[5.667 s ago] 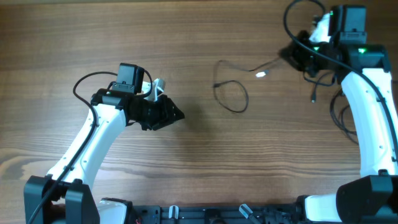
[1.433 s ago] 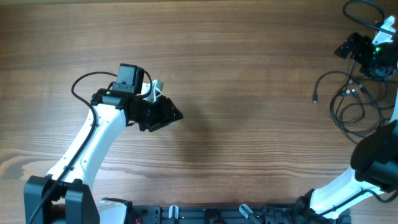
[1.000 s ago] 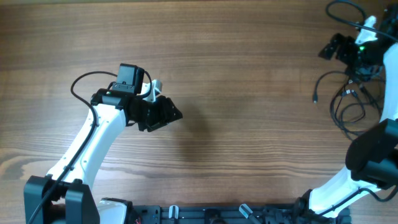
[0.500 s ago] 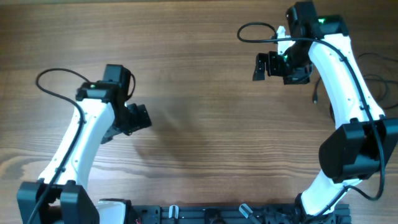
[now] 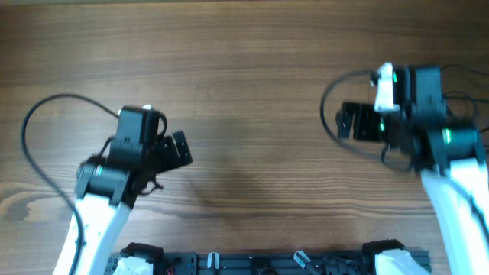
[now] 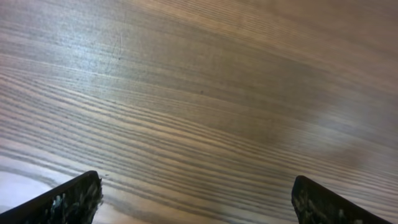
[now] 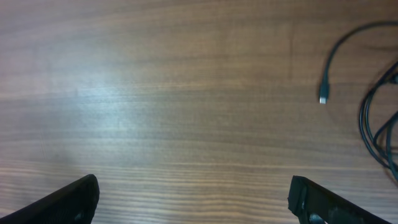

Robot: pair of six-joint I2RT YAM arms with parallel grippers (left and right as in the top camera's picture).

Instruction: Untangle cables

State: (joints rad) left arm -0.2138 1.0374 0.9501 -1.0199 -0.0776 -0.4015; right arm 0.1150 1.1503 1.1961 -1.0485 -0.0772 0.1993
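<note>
The cables (image 7: 375,118) are thin black cords lying in loose loops on the wooden table at the right edge of the right wrist view. One free end with a small plug (image 7: 323,98) curls out to their left. In the overhead view my right arm covers most of them, and only a thin strand (image 5: 467,72) shows at the far right. My right gripper (image 7: 198,205) (image 5: 354,122) is open over bare wood, left of the cables, with nothing in it. My left gripper (image 6: 199,208) (image 5: 177,149) is open too, over bare wood at the left, far from the cables.
The thicker black wire of the left arm (image 5: 34,122) loops out over the table's left side. The right arm's own wire (image 5: 330,95) arcs above its gripper. A dark rail (image 5: 252,263) runs along the table's near edge.
The right arm has pulled back toward the near edge, and the left arm has moved left and risen toward the camera. The left jaws have opened wide. The right gripper has moved left, away from the cables.
</note>
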